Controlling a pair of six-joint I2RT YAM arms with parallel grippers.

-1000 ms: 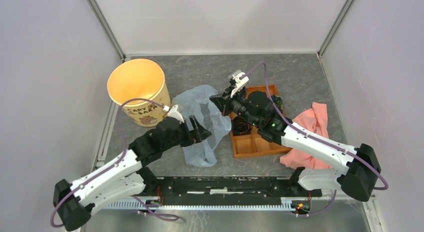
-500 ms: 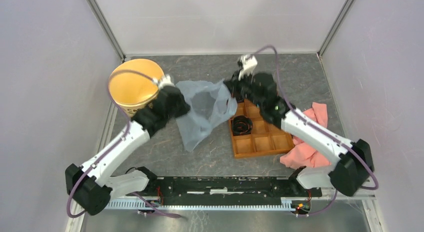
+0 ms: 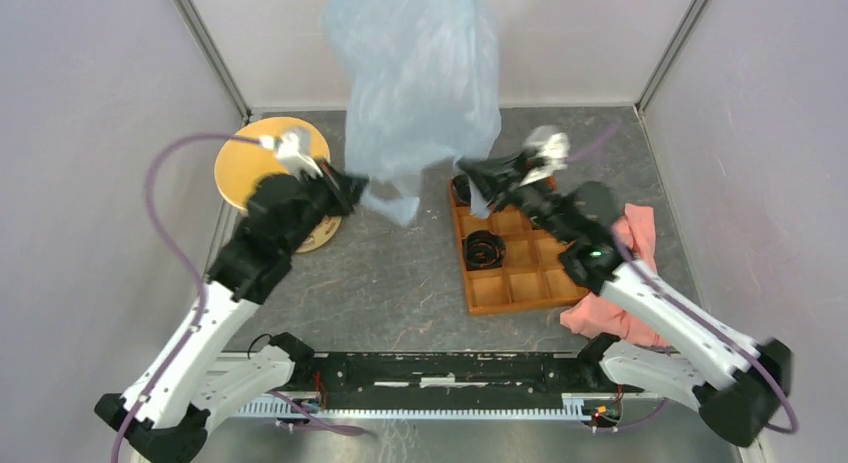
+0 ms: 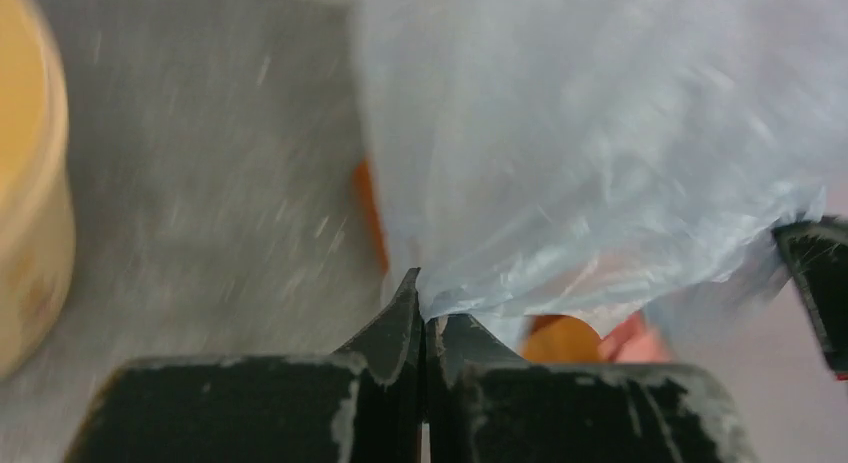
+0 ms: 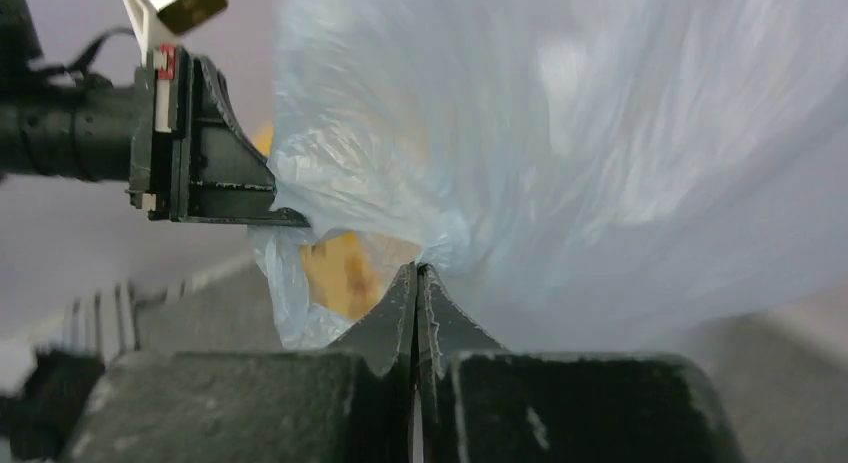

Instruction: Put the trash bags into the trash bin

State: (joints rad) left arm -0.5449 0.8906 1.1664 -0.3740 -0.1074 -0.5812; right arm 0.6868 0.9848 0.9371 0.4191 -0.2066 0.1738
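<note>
The pale blue translucent trash bag (image 3: pixel 420 73) is lifted high over the back of the table and billows upward, blurred. My left gripper (image 3: pixel 352 188) is shut on its lower left edge, and my right gripper (image 3: pixel 470 175) is shut on its lower right edge. In the left wrist view the jaws (image 4: pixel 425 308) pinch the bag (image 4: pixel 600 153). The right wrist view shows my right gripper (image 5: pixel 416 273) pinching the plastic (image 5: pixel 600 163) too. The cream-yellow trash bin (image 3: pixel 240 168) stands at the back left, partly covered by my left arm.
An orange compartment tray (image 3: pixel 520 278) holding a black coiled item (image 3: pixel 485 250) lies under my right arm. A pink cloth (image 3: pixel 630 238) sits to its right. White walls enclose the table on three sides.
Both arms have risen and drawn the bag off the table into the air. The left gripper has shut on the bag's edge and moved next to the bin.
</note>
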